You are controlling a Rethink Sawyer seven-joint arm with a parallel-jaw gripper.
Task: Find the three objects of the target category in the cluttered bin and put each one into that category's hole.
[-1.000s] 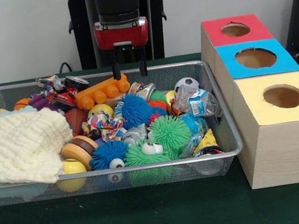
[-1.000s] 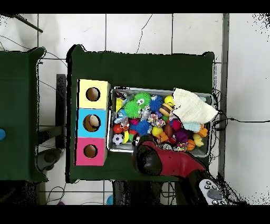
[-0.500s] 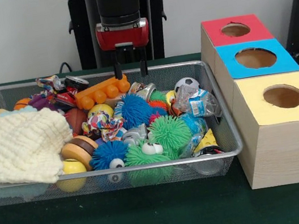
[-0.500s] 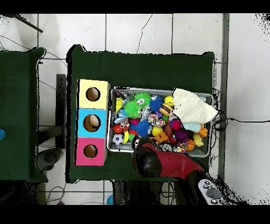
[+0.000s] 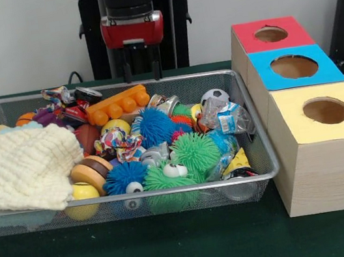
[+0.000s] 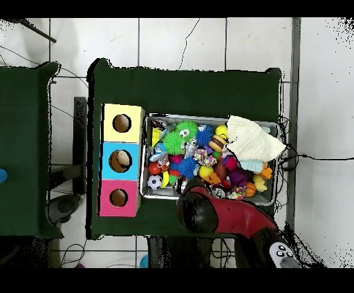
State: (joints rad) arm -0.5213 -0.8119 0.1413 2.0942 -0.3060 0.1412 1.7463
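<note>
While the end effector [image 5: 139,72] hangs empty, fingers apart, at twelve o'clock above the wire bin [image 5: 256,129], sorting looks unstarted. All three holes appear empty.

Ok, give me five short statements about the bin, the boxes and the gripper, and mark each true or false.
1. The gripper holds a toy. False: its fingers are apart and empty.
2. A cream cloth drapes over the wire bin's rim. True.
3. The yellow box stands between the red and blue ones. False: the blue box is in the middle.
4. The soccer ball lies in the bin. True.
5. The red box has no hole. False: it has one.
</note>
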